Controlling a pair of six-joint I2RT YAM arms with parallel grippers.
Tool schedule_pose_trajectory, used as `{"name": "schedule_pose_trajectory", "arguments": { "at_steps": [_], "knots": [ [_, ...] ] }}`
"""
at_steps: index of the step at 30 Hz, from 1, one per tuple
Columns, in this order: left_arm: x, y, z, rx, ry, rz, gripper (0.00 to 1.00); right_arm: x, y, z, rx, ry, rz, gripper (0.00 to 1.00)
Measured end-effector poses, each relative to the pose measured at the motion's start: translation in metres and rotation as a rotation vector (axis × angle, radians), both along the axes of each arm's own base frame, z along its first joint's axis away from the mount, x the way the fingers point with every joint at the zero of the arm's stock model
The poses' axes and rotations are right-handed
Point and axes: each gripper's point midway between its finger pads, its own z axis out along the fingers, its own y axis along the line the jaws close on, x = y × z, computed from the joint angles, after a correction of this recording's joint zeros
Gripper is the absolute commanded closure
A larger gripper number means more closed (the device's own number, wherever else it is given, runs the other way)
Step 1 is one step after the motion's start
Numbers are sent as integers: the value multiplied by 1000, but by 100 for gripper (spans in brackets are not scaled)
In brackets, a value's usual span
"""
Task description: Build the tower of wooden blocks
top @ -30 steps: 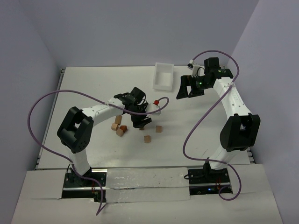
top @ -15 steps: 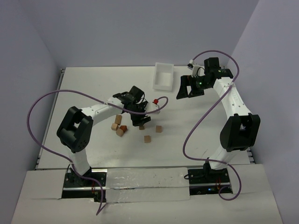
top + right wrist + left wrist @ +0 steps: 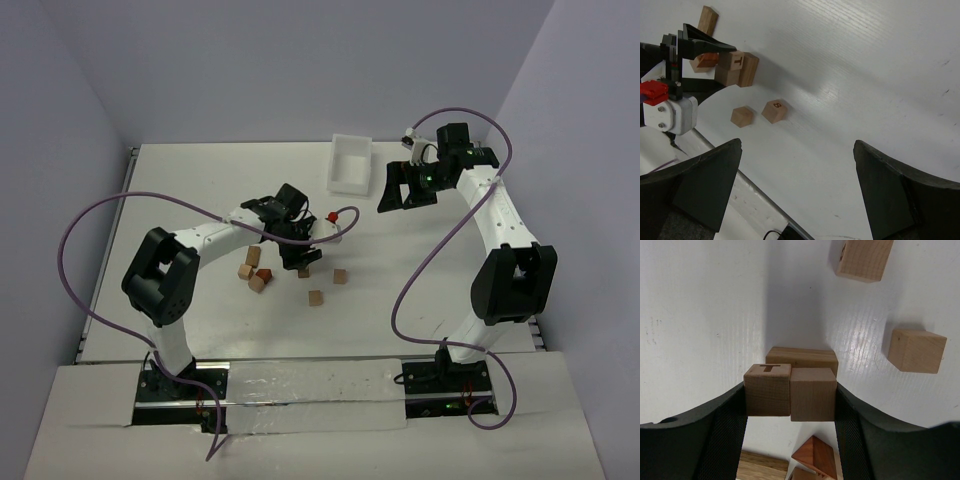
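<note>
My left gripper (image 3: 790,392) (image 3: 298,254) is shut on two small wood cubes side by side: one with a T-shaped mark (image 3: 767,390) and a plain one (image 3: 813,394). Right behind them on the table lies a short rectangular block (image 3: 801,356); I cannot tell whether the cubes touch it. Two loose cubes (image 3: 917,351) (image 3: 863,259) lie further out. A reddish-brown triangular piece (image 3: 815,457) and a tan plank (image 3: 762,466) lie under the wrist. My right gripper (image 3: 800,185) (image 3: 405,188) hangs open and empty, well off to the right.
A white rectangular tray (image 3: 350,165) stands at the back, between the arms. Loose blocks lie left of my left gripper (image 3: 254,257) (image 3: 258,283) and to its right, nearer to me. A purple cable (image 3: 410,290) loops beside the right arm.
My left gripper has drawn back a little with the two cubes, uncovering a small block on the table just on my side of it. The right arm has not moved.
</note>
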Motion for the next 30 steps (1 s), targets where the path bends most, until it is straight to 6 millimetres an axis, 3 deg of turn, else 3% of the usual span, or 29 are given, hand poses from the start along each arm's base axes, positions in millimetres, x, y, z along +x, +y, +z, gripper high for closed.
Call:
{"name": "schedule_pose_trajectory", "arguments": {
  "at_steps": [30],
  "knots": [
    [-4, 0, -6, -1, 19, -5, 47, 0, 1, -1, 6, 5, 3, 0]
  ]
}}
